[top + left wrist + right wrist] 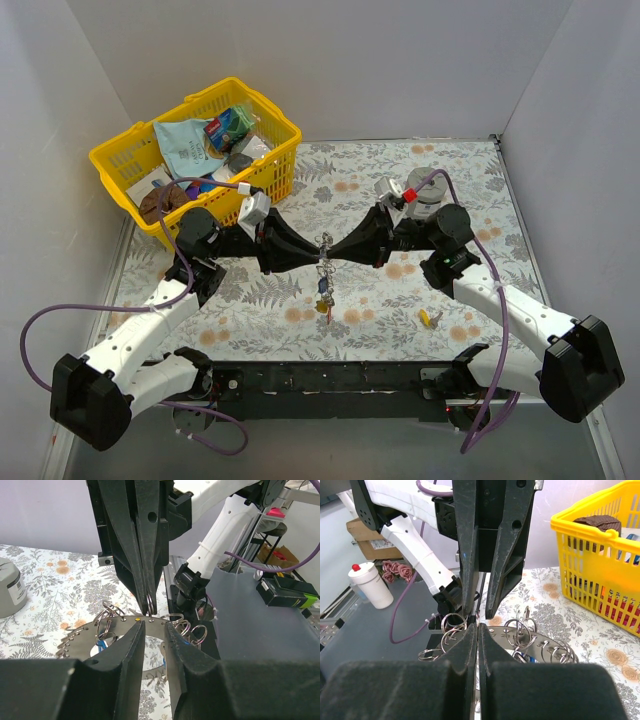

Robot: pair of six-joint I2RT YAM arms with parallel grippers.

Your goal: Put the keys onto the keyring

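The keyring (324, 243) hangs above the table's middle, where both grippers meet. It is a silver disc (82, 630) with an open centre and many small split rings along its rim. Keys (325, 290) dangle beneath it, one with a blue head (101, 645). My right gripper (478, 626) is shut on a small split ring at the keyring's (540, 645) top edge. My left gripper (155, 626) faces it from the other side. Its jaws stand a narrow gap apart over the rim, with the table showing between them. A yellow key (425, 318) lies alone on the table, right of centre.
A yellow basket (112, 157) full of packets stands at the back left. A grey cylindrical tub (428, 195) sits at the back, behind the right arm. White walls close in the table on three sides.
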